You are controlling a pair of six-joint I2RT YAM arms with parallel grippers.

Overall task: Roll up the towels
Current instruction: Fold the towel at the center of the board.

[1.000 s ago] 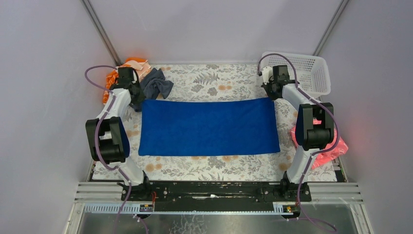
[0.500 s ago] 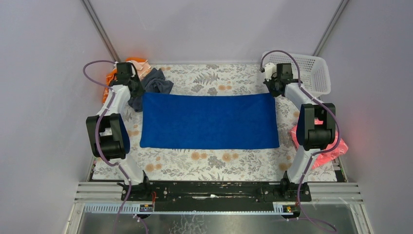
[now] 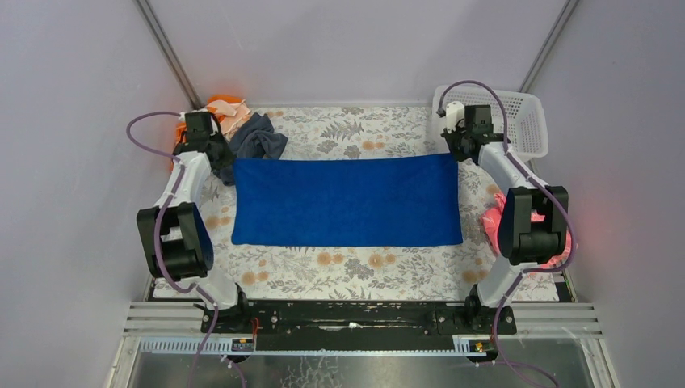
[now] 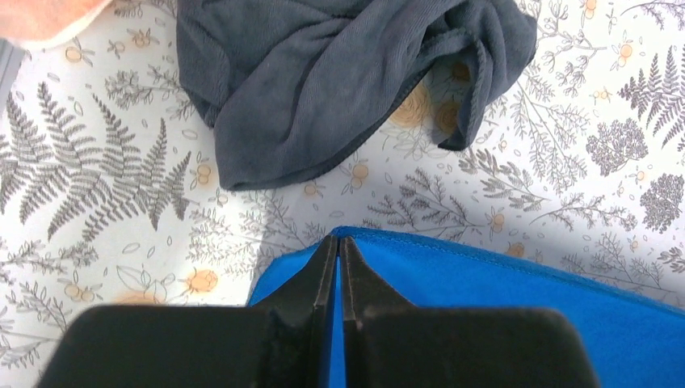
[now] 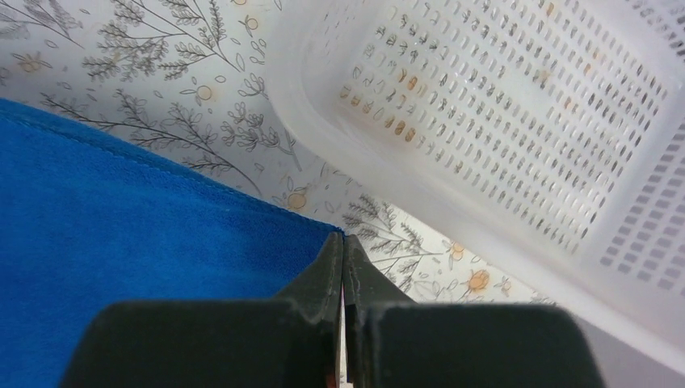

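The bright blue towel (image 3: 347, 200) is spread across the floral table, its far edge held up. My left gripper (image 3: 223, 162) is shut on its far left corner; in the left wrist view blue cloth (image 4: 525, 307) shows between the closed jaws of the gripper (image 4: 339, 240). My right gripper (image 3: 451, 154) is shut on the far right corner; in the right wrist view the gripper (image 5: 343, 239) meets the blue towel (image 5: 121, 218) at its tip. The dark slate-grey towel (image 3: 258, 137) lies crumpled at the far left, just beyond the blue towel's corner, and also shows in the left wrist view (image 4: 323, 81).
A white perforated basket (image 3: 521, 121) stands at the far right, close beyond my right gripper, and fills the upper right of the right wrist view (image 5: 501, 121). An orange cloth (image 3: 226, 109) lies at the far left corner. A pink-red cloth (image 3: 491, 222) lies by the right edge.
Both grippers have moved toward the far side, drawing the blue towel's far edge back with them. The towel now lies a little farther from the arm bases.
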